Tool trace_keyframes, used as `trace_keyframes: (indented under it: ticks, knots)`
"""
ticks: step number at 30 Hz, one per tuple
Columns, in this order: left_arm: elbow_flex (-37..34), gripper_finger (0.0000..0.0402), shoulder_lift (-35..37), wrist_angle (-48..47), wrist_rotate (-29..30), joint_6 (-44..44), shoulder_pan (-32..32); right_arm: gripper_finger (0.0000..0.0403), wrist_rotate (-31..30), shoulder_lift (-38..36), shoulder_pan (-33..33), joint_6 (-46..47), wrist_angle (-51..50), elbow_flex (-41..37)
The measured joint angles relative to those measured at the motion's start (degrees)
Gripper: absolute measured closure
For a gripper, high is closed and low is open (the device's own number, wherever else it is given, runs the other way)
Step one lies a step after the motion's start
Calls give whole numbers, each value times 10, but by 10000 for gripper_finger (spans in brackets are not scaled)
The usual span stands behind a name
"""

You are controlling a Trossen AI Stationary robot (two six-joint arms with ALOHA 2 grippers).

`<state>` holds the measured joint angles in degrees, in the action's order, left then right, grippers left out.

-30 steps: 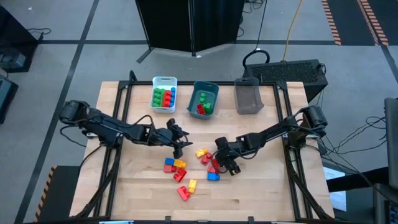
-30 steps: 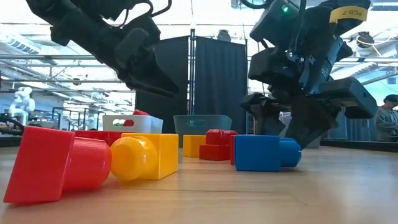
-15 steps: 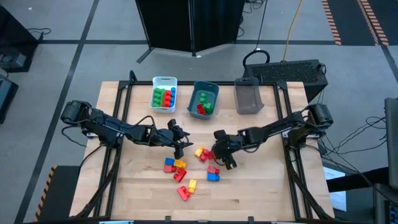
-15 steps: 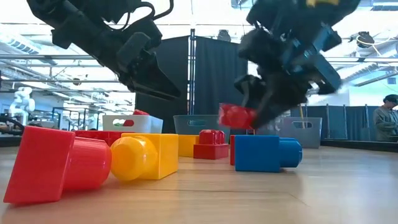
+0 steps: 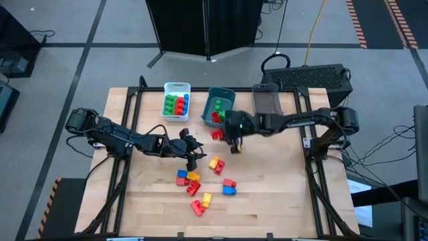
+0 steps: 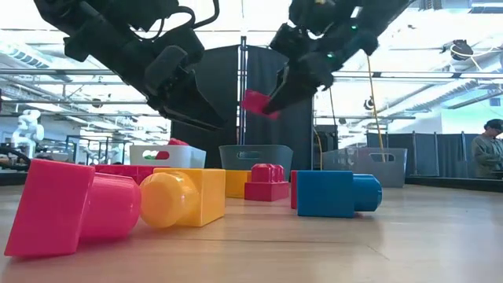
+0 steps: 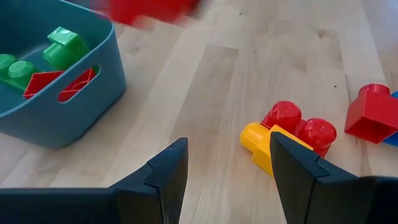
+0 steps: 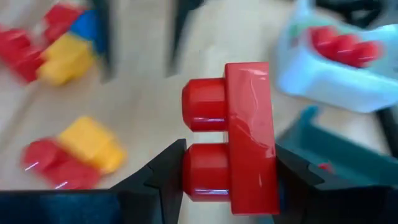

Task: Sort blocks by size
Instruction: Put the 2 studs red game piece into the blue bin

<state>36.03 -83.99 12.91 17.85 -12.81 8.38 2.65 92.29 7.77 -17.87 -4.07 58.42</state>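
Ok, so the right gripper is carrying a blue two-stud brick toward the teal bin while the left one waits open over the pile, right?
Not quite: the brick is red, not blue. The right wrist view shows a red two-stud brick clamped in the right gripper, near the teal bin. The rest holds: the left gripper waits open over the pile.

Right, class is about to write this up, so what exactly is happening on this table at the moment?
A two-armed robot is sorting studded plastic toy bricks into bins. The right gripper holds a red two-stud brick in the air beside the teal bin, which already has red and green bricks in it. The left gripper hovers open and empty by the loose bricks on the wooden table. The white bin also holds bricks; the grey bin looks empty.
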Motion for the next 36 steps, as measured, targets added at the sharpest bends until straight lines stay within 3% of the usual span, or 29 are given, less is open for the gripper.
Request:
trace_keyframes:
  ticks: [8,14,23,36]
  knots:
    - [0,219,0,-1,0,1,0,241,10,13,107,58,64,30]
    - [0,219,0,0,0,1,0,234,67,62,164,99,67,40]
    - [0,219,0,0,0,0,0,226,50,87,196,135,71,40]
    - [0,219,0,1,-10,-5,0,144,57,80,195,151,72,40]
